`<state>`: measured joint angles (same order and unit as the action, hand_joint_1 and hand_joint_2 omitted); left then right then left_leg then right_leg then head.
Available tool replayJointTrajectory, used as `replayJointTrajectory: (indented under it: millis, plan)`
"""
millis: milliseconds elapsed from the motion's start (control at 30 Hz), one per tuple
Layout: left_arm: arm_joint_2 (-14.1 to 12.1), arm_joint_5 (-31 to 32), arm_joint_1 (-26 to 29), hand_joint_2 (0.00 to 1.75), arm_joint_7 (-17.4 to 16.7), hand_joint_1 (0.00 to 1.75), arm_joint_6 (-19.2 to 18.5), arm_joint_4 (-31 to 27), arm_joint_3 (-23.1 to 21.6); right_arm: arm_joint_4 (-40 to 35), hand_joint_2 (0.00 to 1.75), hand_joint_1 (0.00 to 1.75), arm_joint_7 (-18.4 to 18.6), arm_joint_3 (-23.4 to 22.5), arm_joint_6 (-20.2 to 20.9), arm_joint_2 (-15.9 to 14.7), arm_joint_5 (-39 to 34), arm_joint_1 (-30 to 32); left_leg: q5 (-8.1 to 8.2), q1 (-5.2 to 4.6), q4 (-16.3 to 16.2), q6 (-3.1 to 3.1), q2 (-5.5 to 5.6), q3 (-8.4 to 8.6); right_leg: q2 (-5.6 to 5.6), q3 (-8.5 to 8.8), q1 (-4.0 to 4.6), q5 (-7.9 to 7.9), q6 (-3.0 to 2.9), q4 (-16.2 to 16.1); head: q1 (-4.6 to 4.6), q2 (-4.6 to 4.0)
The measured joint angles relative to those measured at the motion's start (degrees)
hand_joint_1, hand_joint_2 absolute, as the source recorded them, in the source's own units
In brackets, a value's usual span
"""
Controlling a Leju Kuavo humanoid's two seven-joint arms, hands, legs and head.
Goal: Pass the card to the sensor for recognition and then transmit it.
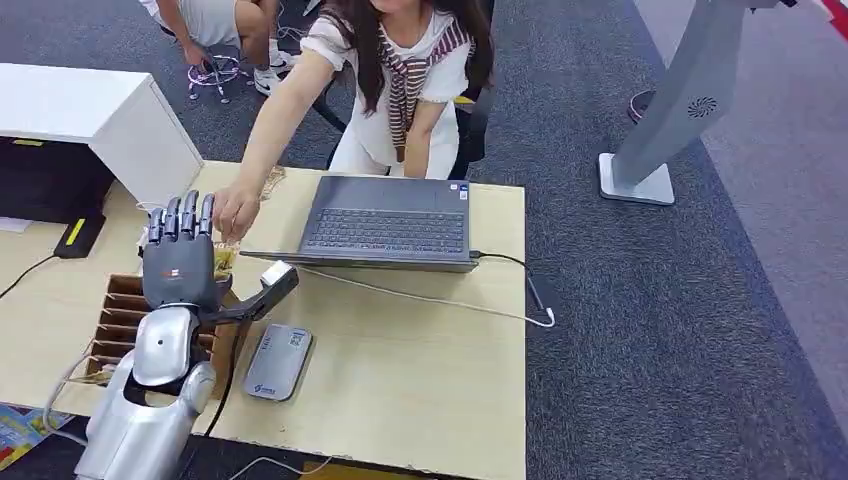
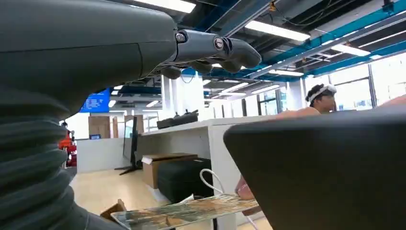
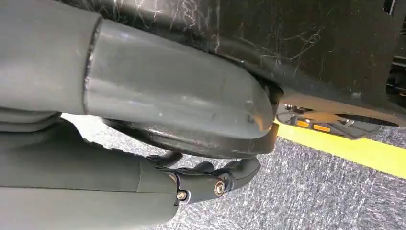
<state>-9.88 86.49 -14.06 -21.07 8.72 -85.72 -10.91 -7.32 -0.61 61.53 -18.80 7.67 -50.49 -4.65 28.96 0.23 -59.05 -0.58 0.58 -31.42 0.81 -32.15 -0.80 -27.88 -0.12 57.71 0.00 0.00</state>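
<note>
Card handover beside the laptop

The left hand is raised above the desk, fingers straight and together, holding nothing; just beyond it, left of the laptop, a person's hand holds the card. The right hand hangs open, empty.

Your robot's raised dark-fingered left hand covers most of the patterned glossy card, so whether it touches the card is unclear. The seated person's face is cut off above.
</note>
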Motion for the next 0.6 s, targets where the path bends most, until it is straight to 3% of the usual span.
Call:
replayJointTrajectory:
  millis: [600]
  plan:
    - [1.5, 0.0, -0.1, 1.75, 1.4, 1.75, 1.2, 1.0, -0.5, 0.0, 0.00, 0.00, -0.1, 0.2, 0.0, 0.0, -0.1, 0.0, 0.00, 0.00, 0.0, 0.00, 0.01, -0.02, -0.01, 0.00, 0.00, 0.00, 0.00, 0.0, 0.00, 0.00]
